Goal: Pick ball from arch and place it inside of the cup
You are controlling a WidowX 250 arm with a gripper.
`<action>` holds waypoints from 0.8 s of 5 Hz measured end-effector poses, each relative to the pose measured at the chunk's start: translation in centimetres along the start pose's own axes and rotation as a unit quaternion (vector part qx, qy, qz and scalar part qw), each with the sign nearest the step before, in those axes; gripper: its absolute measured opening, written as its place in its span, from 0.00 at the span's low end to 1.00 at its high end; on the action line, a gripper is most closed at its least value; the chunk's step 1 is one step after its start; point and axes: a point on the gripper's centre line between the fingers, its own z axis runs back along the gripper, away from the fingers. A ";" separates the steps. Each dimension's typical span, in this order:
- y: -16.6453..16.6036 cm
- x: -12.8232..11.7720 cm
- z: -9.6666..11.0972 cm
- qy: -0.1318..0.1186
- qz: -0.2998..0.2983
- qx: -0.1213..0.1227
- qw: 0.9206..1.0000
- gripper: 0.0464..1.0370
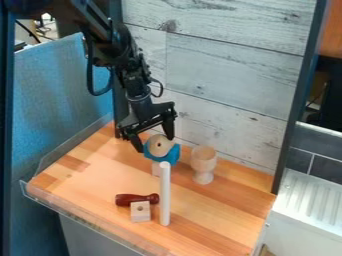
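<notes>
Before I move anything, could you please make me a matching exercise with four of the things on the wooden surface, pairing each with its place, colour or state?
Things
1. Ball
2. Cup
3. Arch
4. Dark red piece

Places, colours, states
A. Blue, cradling something round
B. Lying on its side, near the small block
C. Resting in the arch, at the end effector
D. Upright, to the right of the arch in the picture

Right pairs: 1-C, 2-D, 3-A, 4-B
</notes>
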 end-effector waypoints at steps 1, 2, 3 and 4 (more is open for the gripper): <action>-0.1 -0.1 -1.1 0.006 0.004 0.008 1.000 0.93; -0.3 -0.3 -1.1 0.011 -0.005 0.008 1.000 0.75; -0.4 -0.8 -1.1 0.028 -0.004 0.002 1.000 0.75; -1.0 -0.8 -0.4 0.041 -0.017 -0.001 0.999 0.75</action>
